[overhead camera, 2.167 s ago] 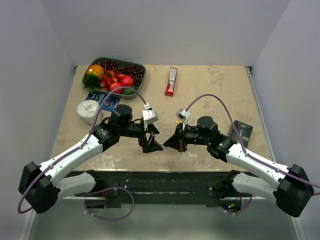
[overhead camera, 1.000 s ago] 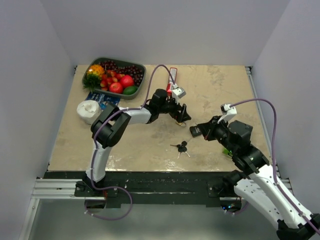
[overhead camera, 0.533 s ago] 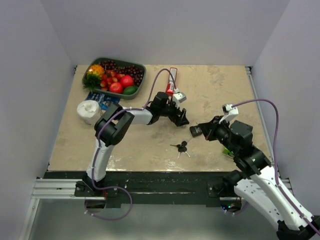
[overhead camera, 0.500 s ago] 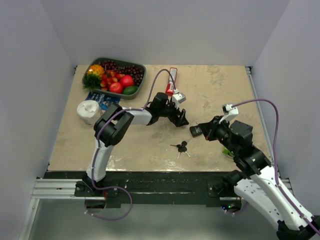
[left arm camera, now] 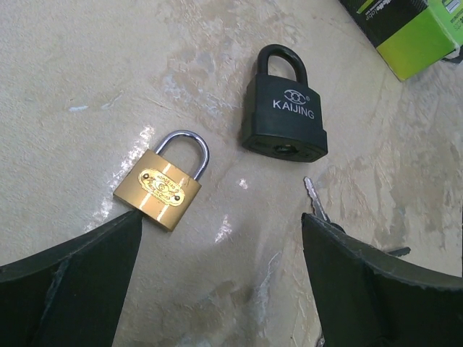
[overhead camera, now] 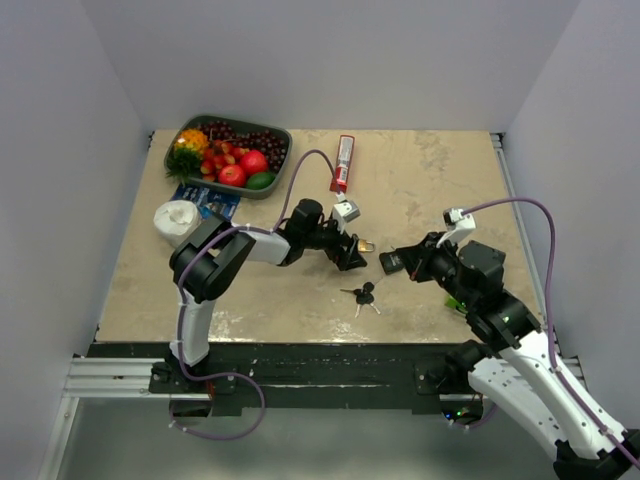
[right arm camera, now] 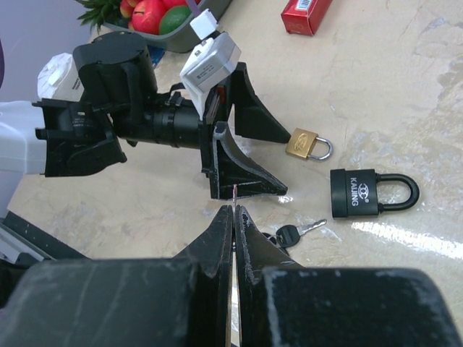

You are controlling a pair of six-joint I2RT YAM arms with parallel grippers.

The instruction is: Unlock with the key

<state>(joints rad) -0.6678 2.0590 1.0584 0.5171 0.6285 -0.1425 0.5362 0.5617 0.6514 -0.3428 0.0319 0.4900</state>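
Black fingers (left arm camera: 65, 289) of the left gripper (overhead camera: 350, 252) stand wide apart, low over the table (left arm camera: 87, 65), nothing held. A brass padlock (left arm camera: 163, 184) lies flat between them, its corner just beside the tip on the view's left; contact cannot be told. Ahead of the tips, toward the other finger, a black padlock (left arm camera: 283, 123) lies flat, shackle pointing away. A key (left arm camera: 316, 202) shows one silver blade just beside that finger's inner edge; much of the rest is hidden behind it. A green box (left arm camera: 412, 29) lies farther out.

Right gripper (right arm camera: 233, 217): fingers pressed together, a thin key blade sticking out between them. The other keys lie on the table well below its tips, untouched. Black padlock (right arm camera: 362, 191) farther to that side, brass padlock (right arm camera: 307, 143) beyond it, left gripper opposite. A red box (right arm camera: 307, 14) lies well past both.
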